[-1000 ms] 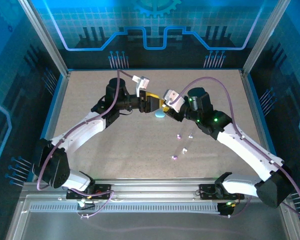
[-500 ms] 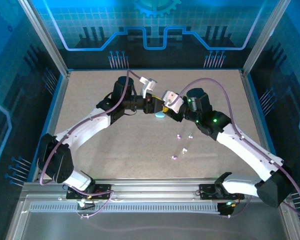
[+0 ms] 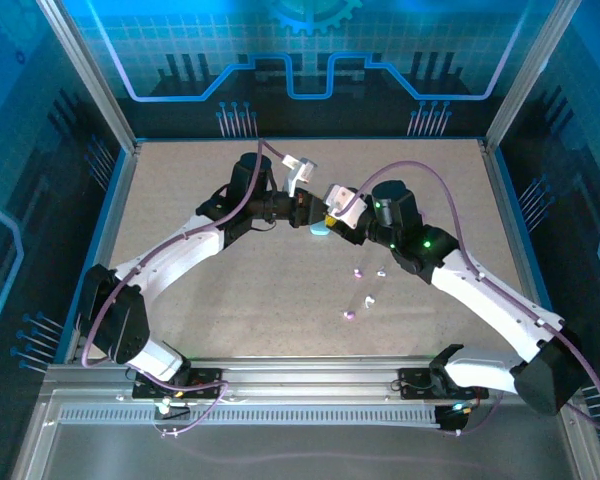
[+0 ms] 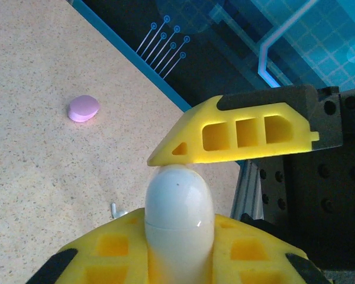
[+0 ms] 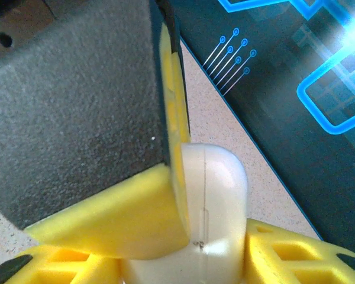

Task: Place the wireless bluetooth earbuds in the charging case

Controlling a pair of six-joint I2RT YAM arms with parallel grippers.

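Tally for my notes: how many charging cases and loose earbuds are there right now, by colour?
White case: 1
Light blue case: 1
Pink case: 1
Pinkish earbuds: 2
White earbuds: 2
Total: 7

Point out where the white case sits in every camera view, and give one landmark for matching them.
Top external: covered, at the spot where the left claw and right claw meet, centre of the picture.
Left wrist: the white case stands bottom centre between yellow fingers.
Right wrist: lower centre-right, seam toward the camera.
Shared landmark: the speckled tan table.
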